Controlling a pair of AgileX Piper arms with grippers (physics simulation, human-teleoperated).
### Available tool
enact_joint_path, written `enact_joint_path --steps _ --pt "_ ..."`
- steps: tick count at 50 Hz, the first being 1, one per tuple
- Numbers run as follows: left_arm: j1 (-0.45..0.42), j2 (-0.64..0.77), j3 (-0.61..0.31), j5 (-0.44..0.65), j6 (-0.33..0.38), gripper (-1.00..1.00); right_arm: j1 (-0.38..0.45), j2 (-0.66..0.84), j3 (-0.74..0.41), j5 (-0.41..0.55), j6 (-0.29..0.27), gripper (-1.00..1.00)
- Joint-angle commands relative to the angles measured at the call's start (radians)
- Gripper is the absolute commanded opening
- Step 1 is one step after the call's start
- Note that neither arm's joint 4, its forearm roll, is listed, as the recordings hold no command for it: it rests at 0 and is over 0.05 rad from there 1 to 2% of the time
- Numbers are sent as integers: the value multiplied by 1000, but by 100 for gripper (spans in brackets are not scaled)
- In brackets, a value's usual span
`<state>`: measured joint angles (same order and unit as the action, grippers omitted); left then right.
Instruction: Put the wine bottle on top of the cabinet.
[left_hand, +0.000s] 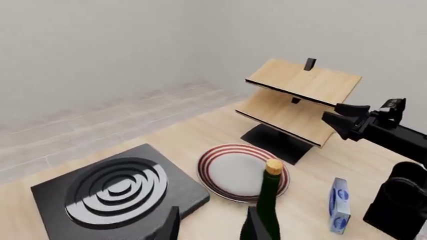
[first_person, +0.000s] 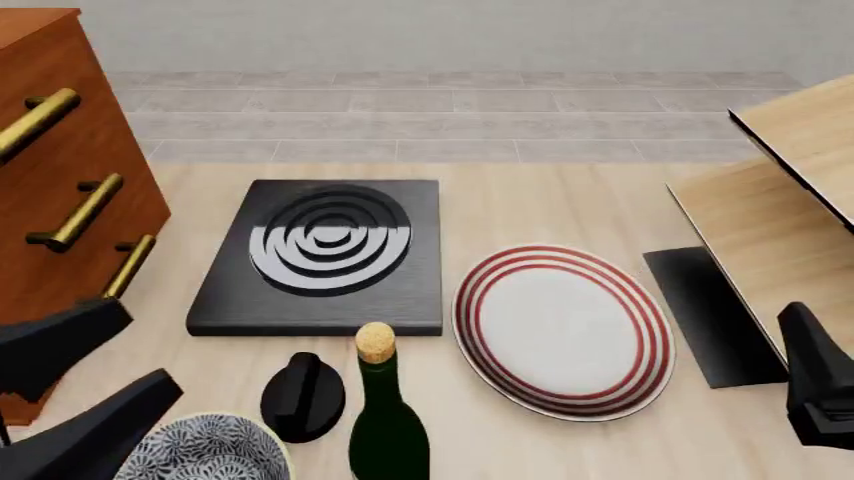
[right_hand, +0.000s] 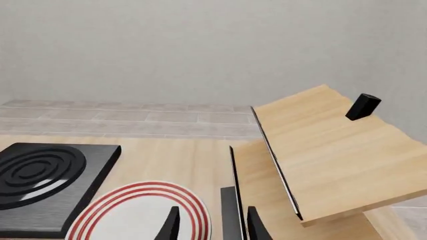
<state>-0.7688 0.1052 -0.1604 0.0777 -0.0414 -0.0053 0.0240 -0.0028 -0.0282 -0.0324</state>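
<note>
- Jaws of the left gripper (first_person: 80, 385) stand wide apart, holding nothing, near the wine bottle (first_person: 386, 420) on its cabinet side.
- Right gripper (right_hand: 212, 227) has its fingers wide apart and bare, above the striped plate's (first_person: 561, 330) edge by the pale wood shelf (first_person: 787, 230).
- Wine bottle stands upright on the light wood table (first_person: 561, 215), next to the plate; a black knob (first_person: 303, 397) is just beside it and a patterned bowl (first_person: 214, 450) near.
- Black burner slab (first_person: 327, 255) lies beyond the bottle.
- Cabinet (first_person: 60, 180) rises beyond the left gripper, away from the bottle.
- Small blue box (left_hand: 339, 204) stands near the bottle.
- Grey wall and tiled floor lie past the table's far edge.
</note>
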Motion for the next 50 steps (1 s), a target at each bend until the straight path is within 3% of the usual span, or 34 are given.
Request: enact_joint_path --steps 1,13,29,37,50 --pt "-89 153 64 -166 -10 100 0 2 0 -2 0 100" --pt "-161 342 72 -340 -8 100 0 10 1 -11 0 100" --pt "-206 497 47 -451 -4 100 0 4 0 -4 0 100" --pt "-261 734 52 -655 -8 100 0 2 0 -2 0 100" --pt "-302 944 29 -807 -13 100 0 2 0 -2 0 100"
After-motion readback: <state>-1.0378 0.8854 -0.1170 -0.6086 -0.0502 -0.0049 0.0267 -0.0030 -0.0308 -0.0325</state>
